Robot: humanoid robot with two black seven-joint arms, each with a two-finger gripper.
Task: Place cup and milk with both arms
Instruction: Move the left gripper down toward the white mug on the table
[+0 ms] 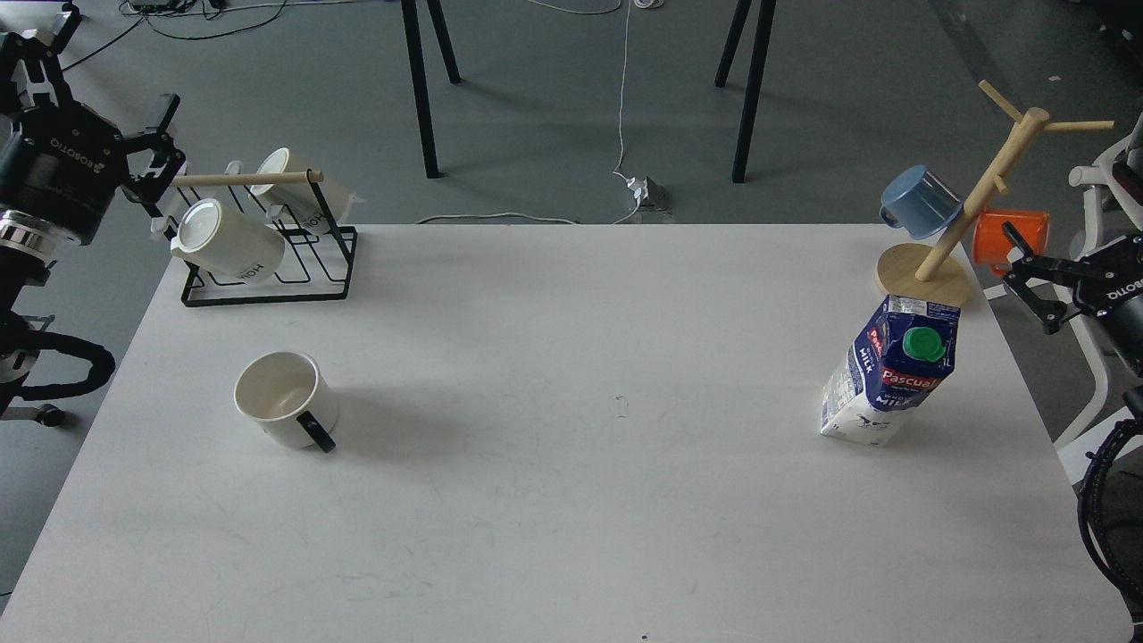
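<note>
Head view shows a matte white tabletop (571,500) with faint scuffs. One glossy white ceramic cup with a black handle (286,413) stands upright at the lower left, mouth up. One tall blue-and-white cardboard milk carton with a round green cap (888,371) stands at the right. In the upper left, a black wire rack (268,259) carries two cream mugs with lettering (228,239). In the upper right, a wooden peg tree (964,214) holds one blue cup (920,202) and one orange cup (1013,237). The left claw (152,152), in the upper left, is spread and empty. The right claw (1022,281), at the right edge, is also spread and empty.
</note>
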